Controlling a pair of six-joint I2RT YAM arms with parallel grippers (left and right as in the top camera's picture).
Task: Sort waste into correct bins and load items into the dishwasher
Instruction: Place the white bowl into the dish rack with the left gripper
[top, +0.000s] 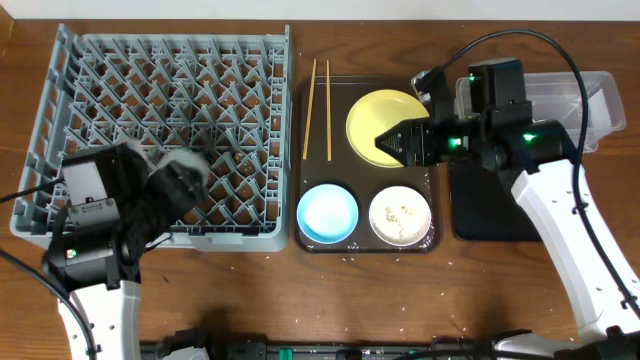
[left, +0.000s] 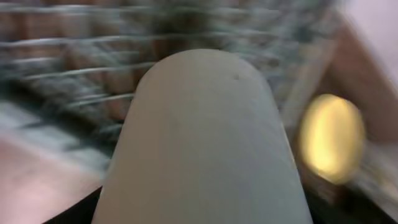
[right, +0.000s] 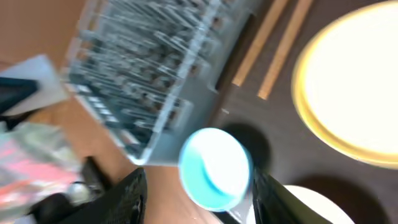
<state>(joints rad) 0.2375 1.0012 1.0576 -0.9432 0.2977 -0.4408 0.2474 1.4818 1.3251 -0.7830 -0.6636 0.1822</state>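
**Overhead log: cup at the rack, plate next in line**

Wrist view hides my left fingers (top: 172, 188) behind the small white cup (left: 205, 143). The cup reads crisp while the dish rack (top: 165, 130) behind it streaks, so I judge I am pinching it, held over the rack's lower middle for loading.

My right fingers (right: 132, 196) are spread with nothing between them, poised over the lower right rim of the yellow plate (top: 380, 120), probably lining up an edge grip.

Plate, blue bowl (top: 328, 214), white bowl (top: 375, 215) and chopsticks (top: 318, 95) lie on the serving tray (top: 340, 170). The scraps (top: 402, 212) in the white bowl need binning first.

Grey plastic dish rack (top: 165, 140), wooden chopsticks (top: 318, 97), wood-grain table (top: 400, 300)
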